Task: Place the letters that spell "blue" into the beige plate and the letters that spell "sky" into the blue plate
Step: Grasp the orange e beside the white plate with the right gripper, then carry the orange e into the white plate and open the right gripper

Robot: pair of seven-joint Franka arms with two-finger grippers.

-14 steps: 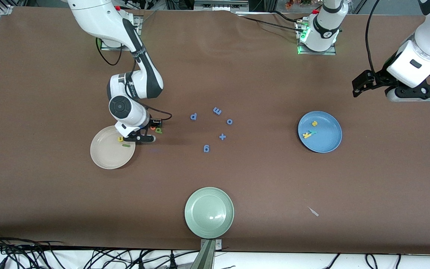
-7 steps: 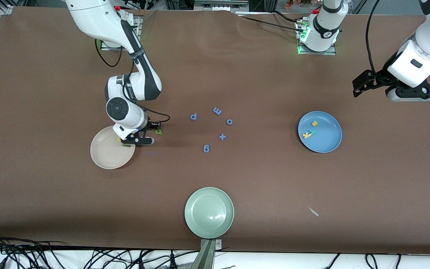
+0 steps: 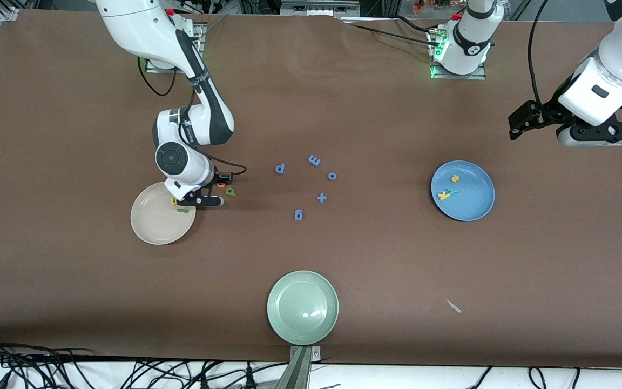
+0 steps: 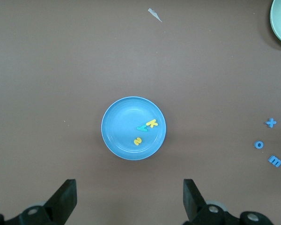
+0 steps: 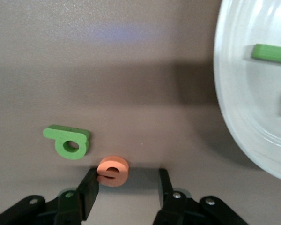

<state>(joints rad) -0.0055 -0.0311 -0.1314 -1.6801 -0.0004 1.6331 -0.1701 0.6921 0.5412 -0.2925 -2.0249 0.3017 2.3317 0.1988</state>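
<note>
My right gripper [image 5: 128, 183] is low at the table beside the beige plate [image 3: 154, 227], open around the orange "e" [image 5: 112, 171]. One finger [image 5: 90, 190] touches the "e"; the other stands apart from it. The green "b" [image 5: 68, 141] lies on the table next to the "e" [image 3: 220, 185]. In the beige plate [image 5: 243, 117] lie the dark green "l" [image 5: 271, 53] and the yellow "u" [image 3: 173, 201]. The blue plate [image 3: 473, 205] holds the yellow "s" [image 4: 137, 141], yellow "k" [image 4: 152, 123] and teal "y" [image 4: 143, 128]. My left gripper [image 4: 129, 197] waits open, high above the table by the blue plate.
Several all-blue letters [image 3: 315, 160] lie scattered mid-table between the two plates. A pale green plate [image 3: 303, 324] sits near the front edge. A small white scrap [image 3: 454, 306] lies nearer the front camera than the blue plate.
My right gripper shifted slightly beside the beige plate and its jaws narrowed a little around the orange "e". The left arm stayed still.
</note>
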